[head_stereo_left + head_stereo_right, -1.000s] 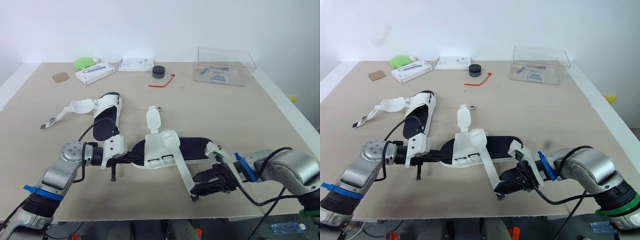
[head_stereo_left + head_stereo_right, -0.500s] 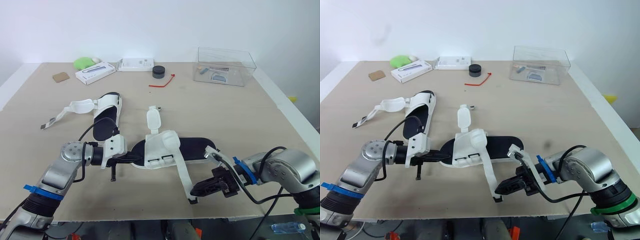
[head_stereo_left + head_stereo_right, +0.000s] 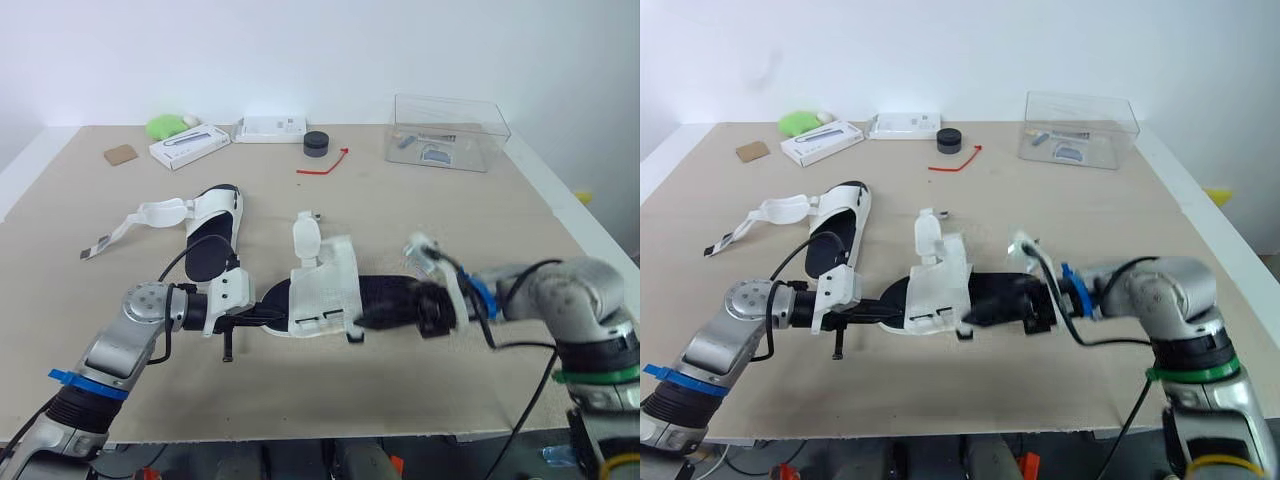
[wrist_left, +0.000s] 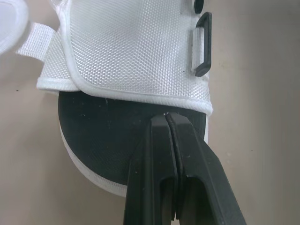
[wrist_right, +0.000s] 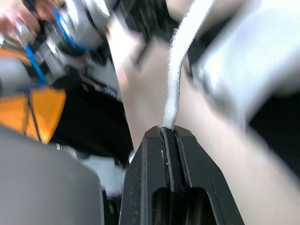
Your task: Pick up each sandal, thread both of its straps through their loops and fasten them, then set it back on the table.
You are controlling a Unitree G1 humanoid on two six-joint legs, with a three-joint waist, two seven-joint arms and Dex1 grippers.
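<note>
The near sandal (image 3: 330, 293), with a black footbed and a white mesh upper, lies mid-table. My left gripper (image 3: 266, 316) is shut, and its fingertips (image 4: 166, 123) lie on the footbed's toe end, just in front of the mesh upper (image 4: 136, 51) and its black loop (image 4: 202, 44). My right gripper (image 3: 364, 321) reaches across the sandal's heel end and is shut on its white strap (image 5: 180, 70), which is pinched between the fingertips (image 5: 154, 140). The second sandal (image 3: 212, 232) lies at the rear left with its straps (image 3: 150, 214) spread loose on the table.
Along the far edge stand a clear plastic box (image 3: 448, 132), a black puck (image 3: 317, 143), a red tie (image 3: 325, 165), two white boxes (image 3: 190, 145) (image 3: 272, 127), a green object (image 3: 167, 125) and a cardboard scrap (image 3: 122, 154). The table's front edge (image 3: 320, 432) runs close below both arms.
My right gripper shut on the strap's end near the front edge. It then swung left and up over the sandal's heel end, carrying the strap along. The left arm held still.
</note>
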